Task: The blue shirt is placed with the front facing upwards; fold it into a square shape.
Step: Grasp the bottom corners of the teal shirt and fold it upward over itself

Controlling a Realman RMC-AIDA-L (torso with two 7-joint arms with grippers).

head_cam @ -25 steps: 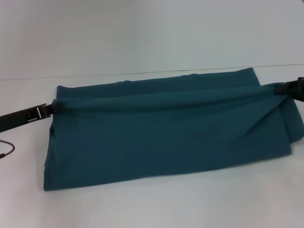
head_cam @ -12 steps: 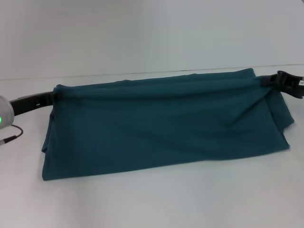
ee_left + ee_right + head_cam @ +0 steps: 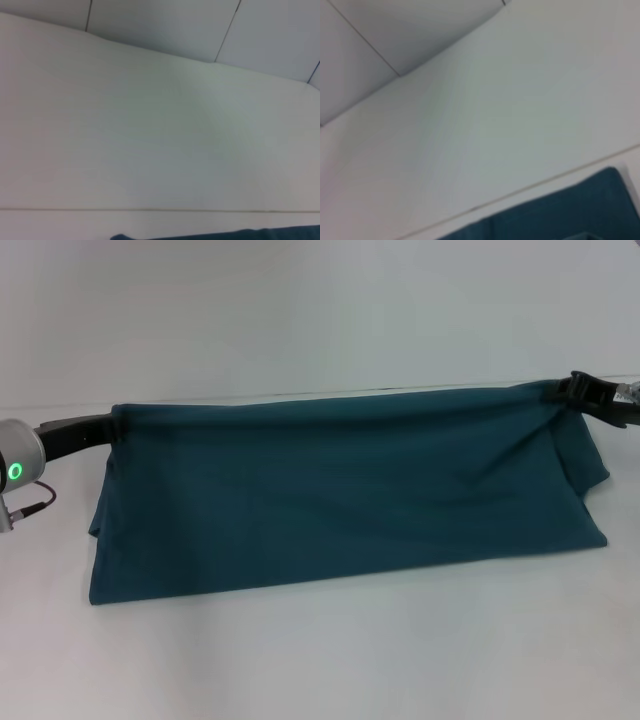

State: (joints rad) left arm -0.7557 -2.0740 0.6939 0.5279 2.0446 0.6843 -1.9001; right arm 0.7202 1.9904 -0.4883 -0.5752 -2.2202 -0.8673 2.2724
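Note:
The blue shirt (image 3: 340,500) is a wide plain teal band with no print showing, its near edge resting on the white table (image 3: 330,660). Its far edge is lifted and stretched taut between both arms. In the head view my left gripper (image 3: 116,427) is shut on the shirt's far left corner. My right gripper (image 3: 562,392) is shut on the far right corner, where the cloth hangs in folds. A sliver of the blue shirt (image 3: 260,234) shows in the left wrist view, and a patch of the blue shirt (image 3: 560,215) shows in the right wrist view.
The white table runs back to a pale wall (image 3: 320,310). My left arm's grey wrist with a green light (image 3: 15,472) and a thin cable (image 3: 35,508) sit at the left edge.
Both grippers have carried the shirt's held edge toward the far side of the table. The shirt's top layer has shifted back, and the strip of cloth behind it is hidden.

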